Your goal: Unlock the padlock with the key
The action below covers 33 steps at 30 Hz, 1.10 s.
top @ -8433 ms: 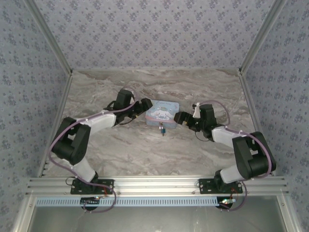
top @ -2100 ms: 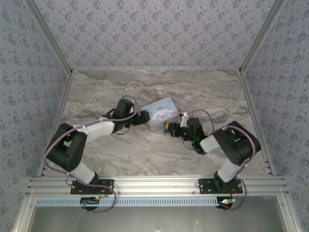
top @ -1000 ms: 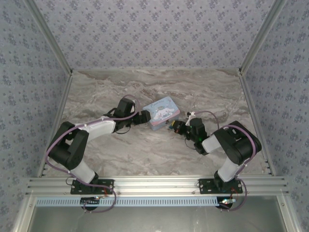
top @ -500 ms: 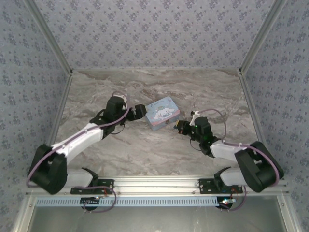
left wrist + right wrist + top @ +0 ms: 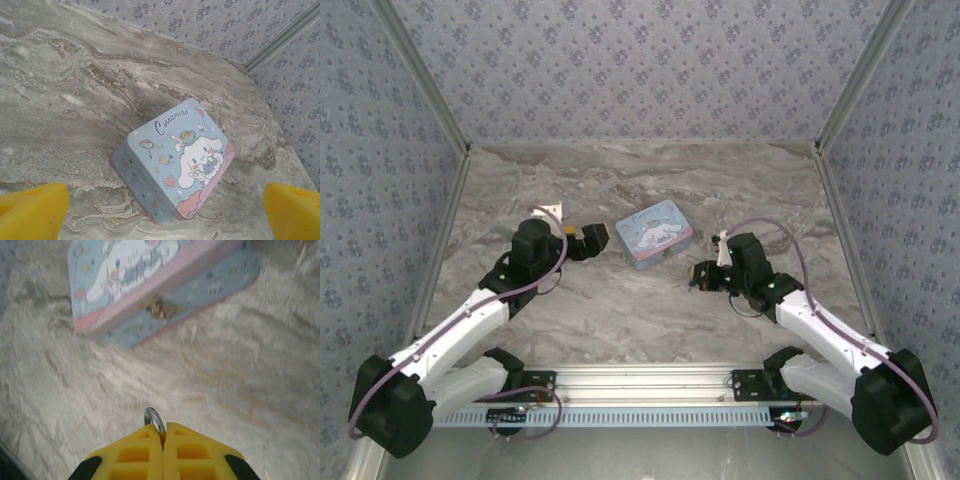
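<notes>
In the right wrist view my right gripper (image 5: 163,432) is shut, and a silvery shackle (image 5: 154,418) of the padlock pokes out between its yellow pads. The padlock's body is hidden inside the grip and the key is hidden too. From above, that gripper (image 5: 701,273) hovers just off the tin's front right corner. My left gripper (image 5: 596,240) stands open to the left of the tin, apart from it. Its yellow fingertips (image 5: 33,209) sit wide at both lower corners of the left wrist view with nothing between them.
The pale blue cartoon-printed tin (image 5: 655,233) lies skewed at the middle of the marble table (image 5: 620,310). Its brass latch (image 5: 158,307) on the front wall is bare. Patterned walls close in the table at the back and both sides.
Both arms have drawn back from the tin. The left gripper moved left and opened wider. The right gripper, now shut, pulled back toward the near right.
</notes>
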Motion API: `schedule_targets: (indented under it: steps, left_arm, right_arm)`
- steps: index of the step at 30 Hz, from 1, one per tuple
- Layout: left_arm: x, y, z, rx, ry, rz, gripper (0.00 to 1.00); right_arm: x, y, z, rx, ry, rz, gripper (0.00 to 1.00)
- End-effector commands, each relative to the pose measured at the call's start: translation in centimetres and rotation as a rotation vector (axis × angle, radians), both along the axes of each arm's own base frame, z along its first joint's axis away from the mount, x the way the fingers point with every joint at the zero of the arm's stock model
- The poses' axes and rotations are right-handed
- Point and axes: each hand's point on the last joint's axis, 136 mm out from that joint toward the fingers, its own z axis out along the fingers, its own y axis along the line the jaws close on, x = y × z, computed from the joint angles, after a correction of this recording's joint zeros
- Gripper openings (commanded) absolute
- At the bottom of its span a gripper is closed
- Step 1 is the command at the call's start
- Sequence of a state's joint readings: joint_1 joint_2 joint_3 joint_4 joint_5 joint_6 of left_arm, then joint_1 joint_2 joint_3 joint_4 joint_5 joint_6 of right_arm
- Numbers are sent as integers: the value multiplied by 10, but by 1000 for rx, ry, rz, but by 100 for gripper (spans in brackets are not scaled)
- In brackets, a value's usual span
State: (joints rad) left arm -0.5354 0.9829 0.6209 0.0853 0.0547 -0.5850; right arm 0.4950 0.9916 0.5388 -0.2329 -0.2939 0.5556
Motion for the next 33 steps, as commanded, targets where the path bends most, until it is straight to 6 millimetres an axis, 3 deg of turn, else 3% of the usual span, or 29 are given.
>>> schedule_targets:
  steps: [1, 10, 33]
  left_arm:
    - [2, 1, 21, -10, -99, -7, 99]
    - [4, -2, 19, -15, -90, -17, 99]
    - [8, 2, 10, 7, -50, 15, 99]
  right_arm:
    - [-40, -7, -17, -65, 170, 52, 7]
    - [-70, 0, -38, -129, 352, 125, 6]
    - [-47, 9, -82, -177, 328, 75, 12]
